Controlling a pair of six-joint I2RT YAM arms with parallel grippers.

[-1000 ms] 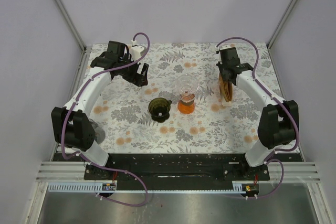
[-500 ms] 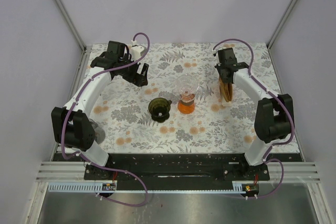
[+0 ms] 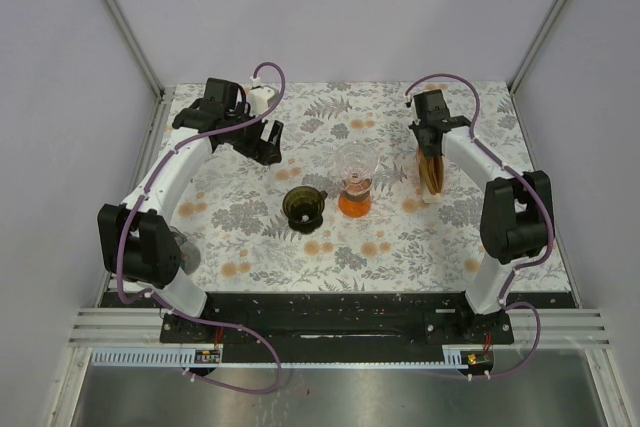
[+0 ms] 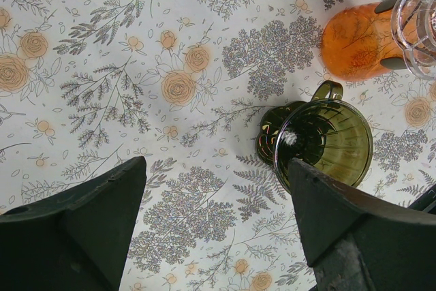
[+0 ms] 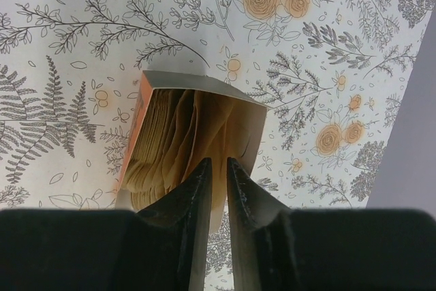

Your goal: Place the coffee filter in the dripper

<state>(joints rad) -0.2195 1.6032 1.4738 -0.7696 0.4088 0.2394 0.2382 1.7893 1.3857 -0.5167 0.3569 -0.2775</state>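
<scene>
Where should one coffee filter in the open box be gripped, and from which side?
Pinch one of the filters by its upper edge, from above: the box opens upward and they stand on edge, packed together, so only rims show.

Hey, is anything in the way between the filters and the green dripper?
Yes. The clear glass cup on its orange base stands roughly between the filters and the green dripper, so a straight low path would likely meet it.

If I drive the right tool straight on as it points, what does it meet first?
The brown coffee filters in their open pack: the right tool points at their upper edges. Depth is unclear; it may already touch them.
</scene>
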